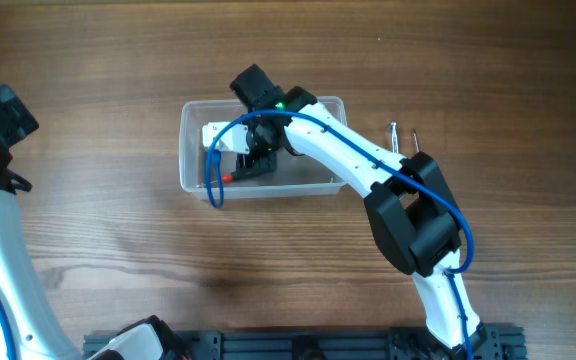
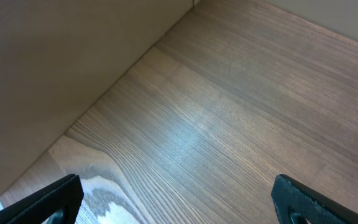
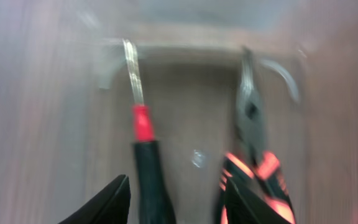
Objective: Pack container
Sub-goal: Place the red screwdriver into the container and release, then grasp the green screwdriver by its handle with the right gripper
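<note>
Container [image 1: 192, 160]: clear, shallow tub with rounded corners and a thin rim. It sits mid-table on the wooden table [image 1: 98, 230].

Inside it:
- screwdriver [image 3: 140, 124] with black handle, red collar and bare shaft
- pliers [image 3: 253, 140] with black-and-red grips, lying alongside

The right arm crosses over the tub's right half and hides much of it. Right gripper [image 3: 178, 202] is low inside the tub, fingers apart, clamped on nothing; the wrist view is blurred.

Two thin metal pieces [image 1: 393, 132] lie just right of the tub.

Left gripper [image 2: 176, 202] is spread wide and empty, over bare wood at far left.
</note>
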